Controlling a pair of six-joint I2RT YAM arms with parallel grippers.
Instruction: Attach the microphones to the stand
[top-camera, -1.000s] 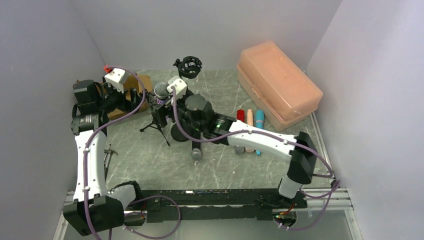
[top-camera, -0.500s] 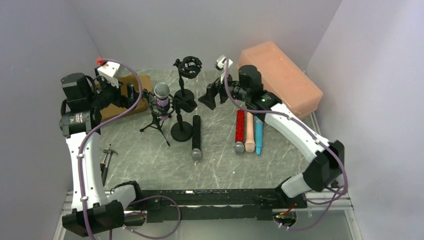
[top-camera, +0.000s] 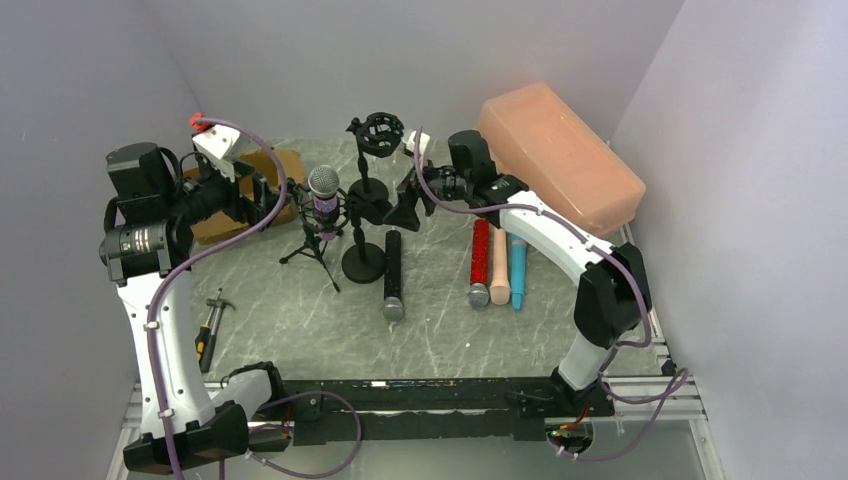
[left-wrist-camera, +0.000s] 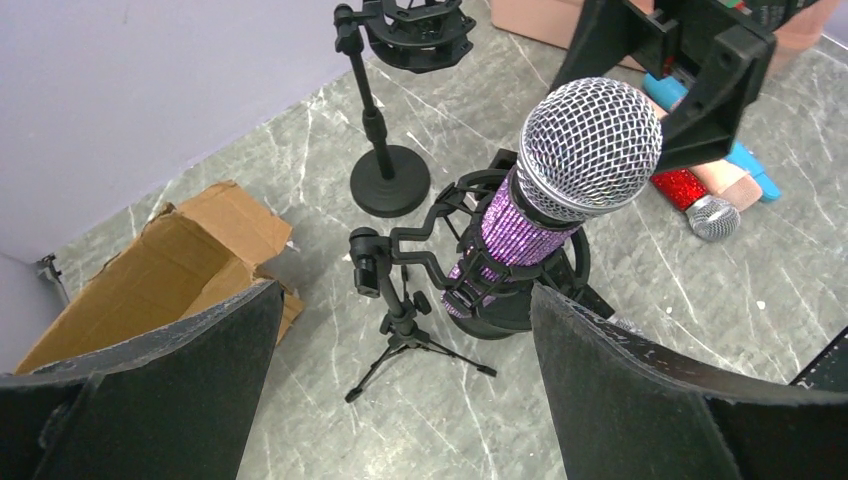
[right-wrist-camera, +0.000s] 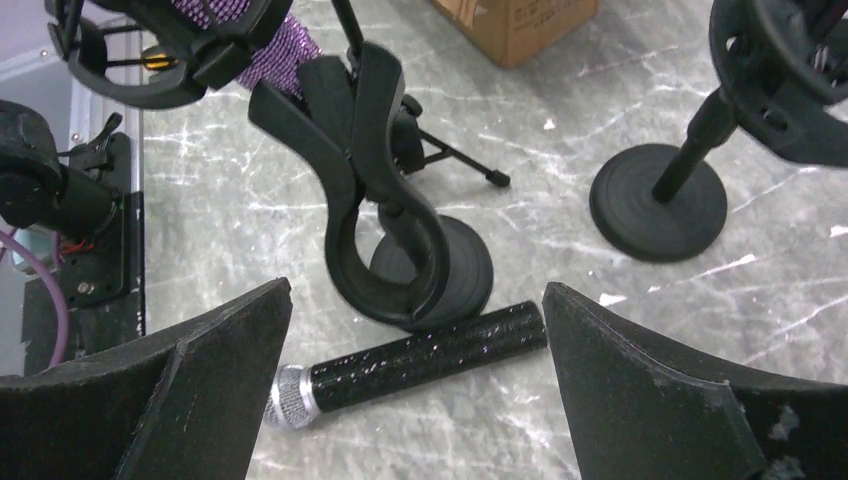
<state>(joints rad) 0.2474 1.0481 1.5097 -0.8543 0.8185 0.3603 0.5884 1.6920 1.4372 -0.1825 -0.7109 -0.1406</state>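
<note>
**Both claws spread wide and empty; black microphone lies at the foot of the free clip**

The right gripper (right-wrist-camera: 417, 290) hangs with its jaws fully apart, holding nothing. It is just right of the empty curved clip of the black round-based stand. Just to the right of that stand's base, the black stick microphone with a silver mesh head (right-wrist-camera: 420, 360) lies flat on the grey marbled tabletop (right-wrist-camera: 560, 150).

The left gripper (left-wrist-camera: 405, 295), equally wide and empty, faces the glittery purple microphone (left-wrist-camera: 510, 225). This one is seated in the shock mount of a black tripod stand (left-wrist-camera: 398, 320) just left of the clip stand. To the clip stand's right, the glittery red microphone (top-camera: 480, 250), the peach-beige microphone (top-camera: 499, 262) and the light blue microphone (top-camera: 518, 262) lie side by side.

The black microphone looks rigid and probably head-heavy. Its round barrel is likely to roll or slip under a glancing pinch. The safest hold is probably across the barrel, a little toward the head, keeping off the mesh, which may dent. Pressing it into the clip could shove or tip the stand.
</note>
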